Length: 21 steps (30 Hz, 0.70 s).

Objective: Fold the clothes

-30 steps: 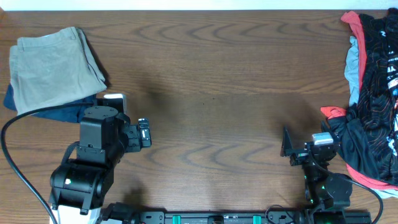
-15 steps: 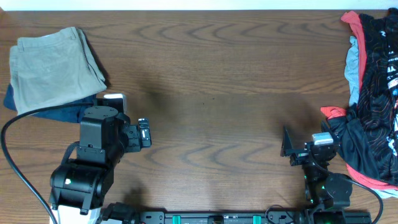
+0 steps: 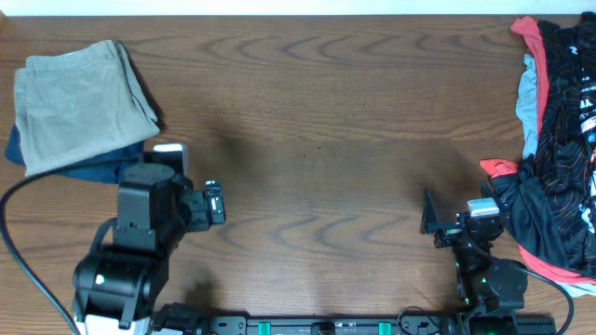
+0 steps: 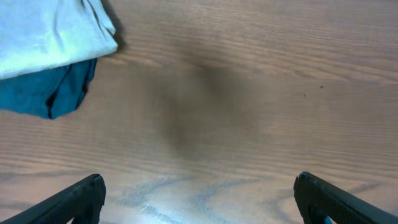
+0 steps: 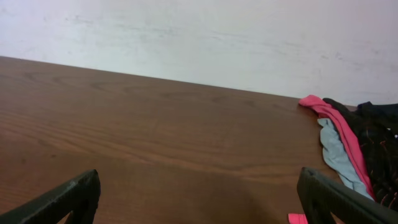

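The unfolded clothes lie just right of the right tool, the heap stretching away from it. That tool and the left tool stand spread and empty.

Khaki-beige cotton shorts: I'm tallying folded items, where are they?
Overhead view: the khaki-beige cotton shorts lie at the table's far-left corner, atop a dark blue denim garment.
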{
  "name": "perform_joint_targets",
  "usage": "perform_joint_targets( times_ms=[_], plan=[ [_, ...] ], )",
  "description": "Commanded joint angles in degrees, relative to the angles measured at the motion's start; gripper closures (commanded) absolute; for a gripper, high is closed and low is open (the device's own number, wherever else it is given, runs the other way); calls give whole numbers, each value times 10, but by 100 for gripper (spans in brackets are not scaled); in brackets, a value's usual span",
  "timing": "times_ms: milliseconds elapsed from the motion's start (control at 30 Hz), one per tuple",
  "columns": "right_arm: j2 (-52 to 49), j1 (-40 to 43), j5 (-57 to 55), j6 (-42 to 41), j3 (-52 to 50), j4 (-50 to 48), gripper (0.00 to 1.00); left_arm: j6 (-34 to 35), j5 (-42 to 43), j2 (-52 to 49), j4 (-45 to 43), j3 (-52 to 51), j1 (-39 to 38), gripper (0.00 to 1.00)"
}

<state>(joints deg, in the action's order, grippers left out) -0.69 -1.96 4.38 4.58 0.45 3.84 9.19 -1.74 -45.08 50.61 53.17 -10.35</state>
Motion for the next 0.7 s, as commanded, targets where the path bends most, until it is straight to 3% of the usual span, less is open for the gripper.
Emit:
perform_joint_targets(
  times_ms=[0, 233, 467, 667],
  plan=[
    [4, -7, -5, -9, -1, 2, 1, -1, -9, 35, 0, -42, 20, 2],
    [4, -7, -5, -9, -1, 2, 1, -1, -9, 153, -102, -193, 67, 2],
    [4, -7, -5, -9, -1, 2, 1, -2, -9, 285, -271, -345, 98, 2],
    [4, -7, -5, -9, -1, 2, 1, -24, -9, 369, -473, -461, 118, 2]
  ],
)
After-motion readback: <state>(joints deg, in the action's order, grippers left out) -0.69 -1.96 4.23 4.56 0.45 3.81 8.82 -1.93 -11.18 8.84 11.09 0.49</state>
